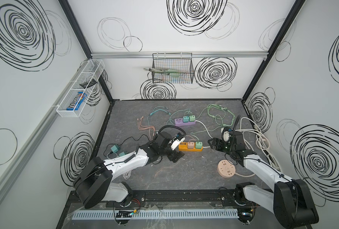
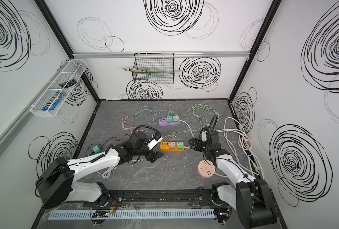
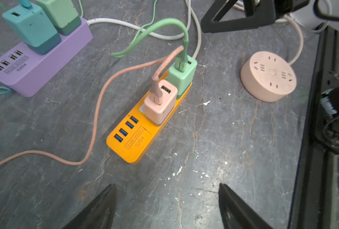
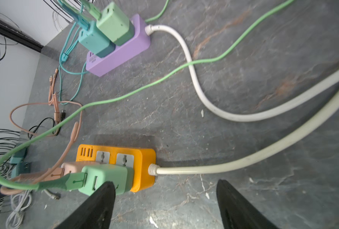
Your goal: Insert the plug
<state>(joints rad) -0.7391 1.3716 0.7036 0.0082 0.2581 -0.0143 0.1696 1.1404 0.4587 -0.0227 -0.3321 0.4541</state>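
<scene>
Pink plug (image 3: 160, 103) apparently in orange strip (image 3: 133, 146)

left arm (image 1: 125, 162): low, stretched inward, jaws apart | right arm (image 1: 263, 168): low, jaws apart (both empty)

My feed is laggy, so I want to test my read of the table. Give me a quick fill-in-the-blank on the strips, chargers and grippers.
1. On the orange power strip, beside the pink charger, sits a ____ charger.
2. The purple power strip carries ____ chargers.
3. The round pink socket has ____ plugged into it.
4. The left gripper and right gripper both stand ____, holding nothing.

Missing words: green; two; nothing; open.
</scene>
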